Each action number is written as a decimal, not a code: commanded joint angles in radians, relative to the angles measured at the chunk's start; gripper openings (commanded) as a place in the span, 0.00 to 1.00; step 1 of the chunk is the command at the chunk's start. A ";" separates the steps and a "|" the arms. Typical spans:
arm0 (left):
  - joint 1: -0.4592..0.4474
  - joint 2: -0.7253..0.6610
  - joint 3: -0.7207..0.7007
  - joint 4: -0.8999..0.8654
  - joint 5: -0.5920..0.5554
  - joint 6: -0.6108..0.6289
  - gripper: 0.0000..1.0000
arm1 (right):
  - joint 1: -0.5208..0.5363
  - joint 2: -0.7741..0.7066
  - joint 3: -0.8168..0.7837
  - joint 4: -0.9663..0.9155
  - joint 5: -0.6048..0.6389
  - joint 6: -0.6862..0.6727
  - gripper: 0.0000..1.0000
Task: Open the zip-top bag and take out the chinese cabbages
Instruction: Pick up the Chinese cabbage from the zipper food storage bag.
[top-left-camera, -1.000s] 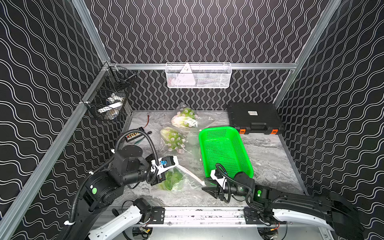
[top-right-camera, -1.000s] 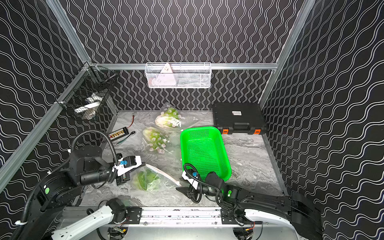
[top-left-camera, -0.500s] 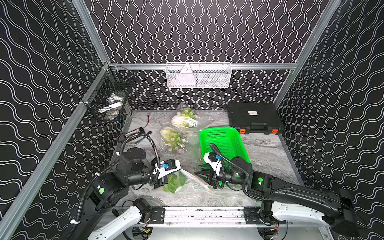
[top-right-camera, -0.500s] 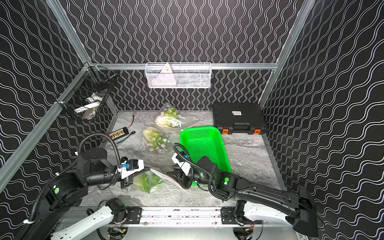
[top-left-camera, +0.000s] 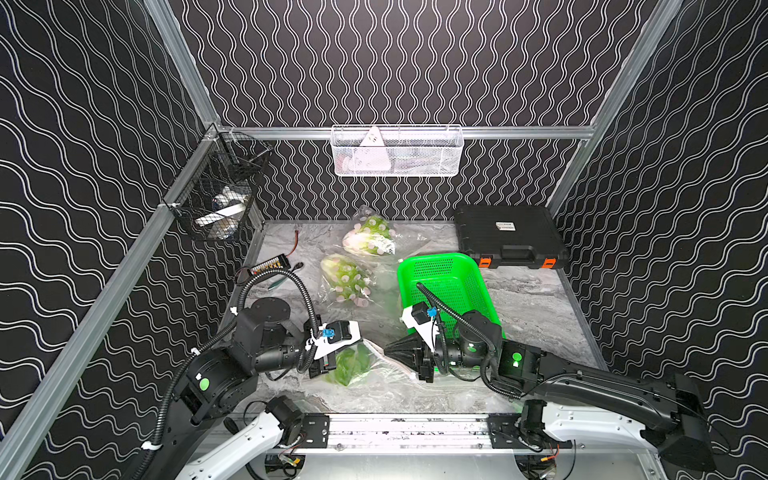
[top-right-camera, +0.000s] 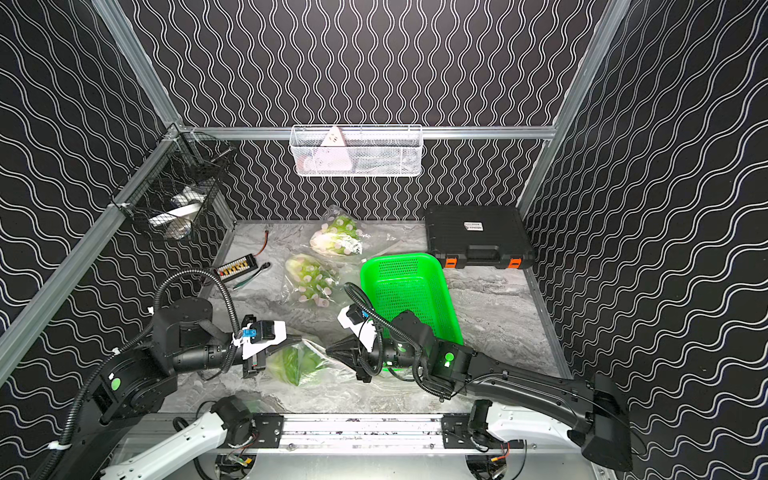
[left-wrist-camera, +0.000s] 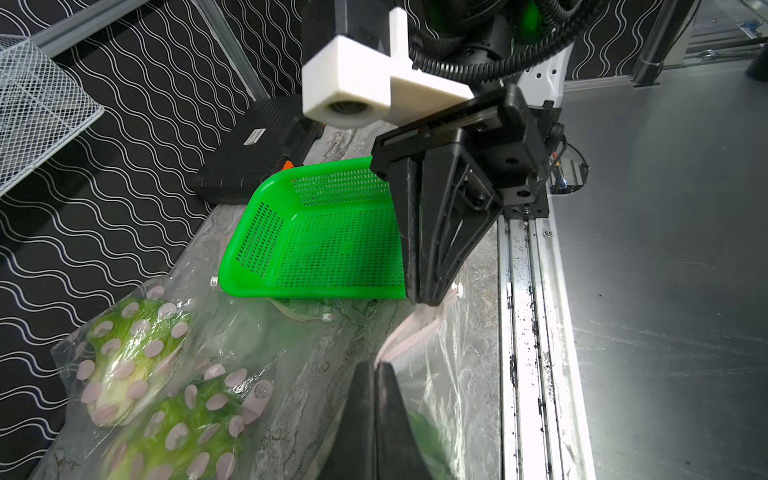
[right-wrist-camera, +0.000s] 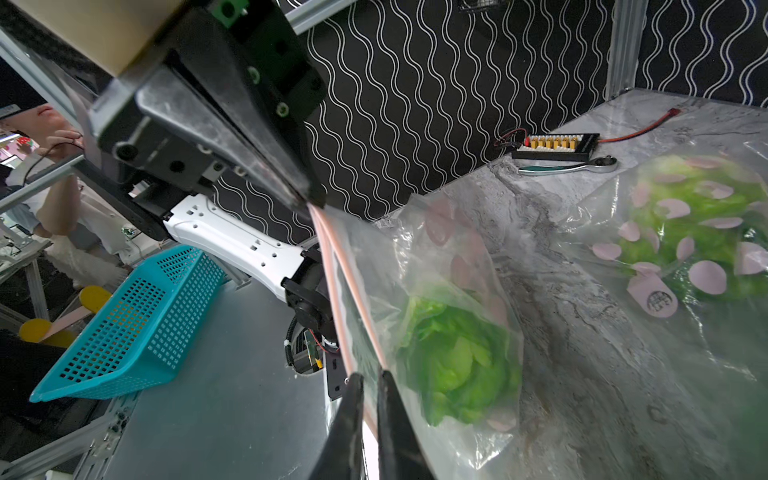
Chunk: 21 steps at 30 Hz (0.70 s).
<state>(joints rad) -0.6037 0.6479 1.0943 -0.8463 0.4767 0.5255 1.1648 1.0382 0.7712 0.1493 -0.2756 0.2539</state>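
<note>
The zip-top bag (top-left-camera: 374, 374) lies at about 7 o'clock on the table (top-left-camera: 532, 299), close to the front rail. One green cabbage (top-left-camera: 347, 365) is inside it and has not been taken out. The bag's pink zip strip (right-wrist-camera: 328, 282) runs between the two grippers.

The left gripper (left-wrist-camera: 376, 365) pinches the strip at the bag's 9 o'clock end, jaws pressed together on it, as it did a second ago. The change is on the other side. The right gripper (right-wrist-camera: 370, 376) stood spread and clear of the bag, off at its 4 o'clock. It has now swung in to the 3 o'clock end and closed on the strip, with only plastic between its jaws.

Both ends of the mouth are therefore held, and the step in hand looks like pulling the seal apart. I cannot tell whether it has begun to part.

A second cabbage (top-left-camera: 347, 278), in its own dotted bag, lies at 12 o'clock from the held bag, and a third cabbage (top-left-camera: 368, 237) lies beyond it. The green basket (top-left-camera: 436, 257) sits at 2 o'clock, and the black case (top-left-camera: 507, 237) is farther out at 1 o'clock.
</note>
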 joint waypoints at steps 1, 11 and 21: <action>0.000 0.001 -0.004 0.032 0.025 0.002 0.00 | 0.002 0.006 0.019 0.000 -0.015 -0.002 0.12; 0.000 -0.007 0.002 0.021 0.023 -0.003 0.00 | 0.001 0.106 0.058 0.002 -0.043 -0.042 0.16; -0.001 -0.022 -0.005 0.020 0.004 -0.004 0.00 | 0.001 0.133 0.022 -0.013 -0.059 -0.044 0.14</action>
<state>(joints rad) -0.6037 0.6296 1.0916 -0.8482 0.4747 0.5228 1.1648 1.1637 0.8059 0.1383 -0.3229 0.2203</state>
